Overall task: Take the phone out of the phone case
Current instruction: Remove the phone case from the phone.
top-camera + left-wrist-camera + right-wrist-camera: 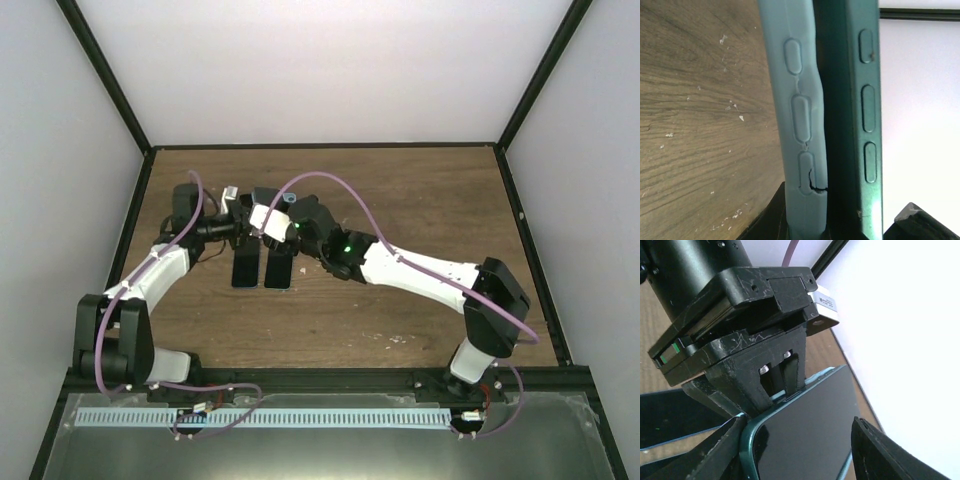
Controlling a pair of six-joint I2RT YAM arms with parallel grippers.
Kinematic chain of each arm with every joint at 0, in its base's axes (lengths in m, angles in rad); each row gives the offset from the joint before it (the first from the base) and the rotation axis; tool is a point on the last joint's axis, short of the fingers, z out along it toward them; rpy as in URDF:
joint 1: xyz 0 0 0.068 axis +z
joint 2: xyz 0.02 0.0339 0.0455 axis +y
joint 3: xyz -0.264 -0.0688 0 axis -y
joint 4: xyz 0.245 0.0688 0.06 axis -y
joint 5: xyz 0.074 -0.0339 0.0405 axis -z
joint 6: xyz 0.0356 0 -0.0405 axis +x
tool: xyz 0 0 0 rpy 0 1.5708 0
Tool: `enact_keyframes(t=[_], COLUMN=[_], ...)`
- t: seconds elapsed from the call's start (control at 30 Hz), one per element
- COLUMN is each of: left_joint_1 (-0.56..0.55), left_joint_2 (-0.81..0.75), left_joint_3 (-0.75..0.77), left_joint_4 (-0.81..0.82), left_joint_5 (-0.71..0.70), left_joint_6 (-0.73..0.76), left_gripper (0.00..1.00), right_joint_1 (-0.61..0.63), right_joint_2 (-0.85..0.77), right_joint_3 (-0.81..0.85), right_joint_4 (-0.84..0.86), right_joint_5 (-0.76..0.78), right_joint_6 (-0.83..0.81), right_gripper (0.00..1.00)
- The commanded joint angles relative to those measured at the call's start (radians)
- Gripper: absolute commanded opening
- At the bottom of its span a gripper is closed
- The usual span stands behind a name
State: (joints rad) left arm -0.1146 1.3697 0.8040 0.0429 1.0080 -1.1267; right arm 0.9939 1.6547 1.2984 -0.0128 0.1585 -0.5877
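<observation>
The left jaws were pressed together on one end of the phone case [800, 100], with the phone [862, 100] standing in it. In the right wrist view their two black fingers [790, 372] pinched the upper end, both of them behind the green edge. The right jaws stood apart, with one finger [715, 455] on the screen side and one on the back side of the phone. The finger at the left of that view lay close against the green edge. The other one had a clear gap to the phone, so these jaws were not closed on it.

The phone was held between the two wrists, clear of the bench [420, 200] and a little left of its middle. In the left wrist view the light teal side of the case was bent away from the dark green side of the phone, and a dark slit ran between them. The case side showed three raised button covers and a small tear beside the lowest one. The phone side carried three long buttons.

Under the jaws, two dark flat rectangles [245, 268] lay side by side on the brown wooden bench; I could not tell what they were. A purple cable [320, 174] looped over the right arm. White walls [300, 70] with a black frame [106, 72] closed the bench on three sides.
</observation>
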Motion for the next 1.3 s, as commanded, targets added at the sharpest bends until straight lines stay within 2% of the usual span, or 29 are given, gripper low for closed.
enact_keyframes(t=[0.0, 0.23, 0.47, 0.63, 1.0, 1.27], left_joint_1=[0.0, 0.0, 0.0, 0.0, 0.001, -0.053], left_joint_2=[-0.028, -0.034, -0.031, -0.014, 0.113, 0.226], left_joint_3=[0.015, 0.018, 0.033, 0.06, 0.201, 0.285], left_joint_4=[0.062, 0.049, 0.012, -0.047, -0.295, -0.379], left_joint_5=[0.046, 0.053, 0.043, 0.004, -0.162, -0.251], left_joint_6=[0.0, 0.021, 0.062, 0.13, 0.416, 0.567], left_gripper=[0.0, 0.0, 0.0, 0.0, 0.0, 0.0], right_joint_1=[0.001, 0.003, 0.004, 0.005, -0.021, -0.131], right_joint_2=[0.018, 0.028, 0.004, -0.03, -0.094, -0.16], right_joint_3=[-0.028, -0.12, -0.105, -0.047, -0.005, -0.016], right_joint_4=[0.078, 0.302, 0.292, 0.211, 0.169, 0.102], right_joint_5=[0.148, 0.257, 0.243, 0.203, 0.22, 0.198], right_joint_6=[-0.095, -0.264, -0.234, -0.162, -0.182, -0.132], right_gripper=[0.54, 0.41, 0.16, 0.01, 0.01, 0.01])
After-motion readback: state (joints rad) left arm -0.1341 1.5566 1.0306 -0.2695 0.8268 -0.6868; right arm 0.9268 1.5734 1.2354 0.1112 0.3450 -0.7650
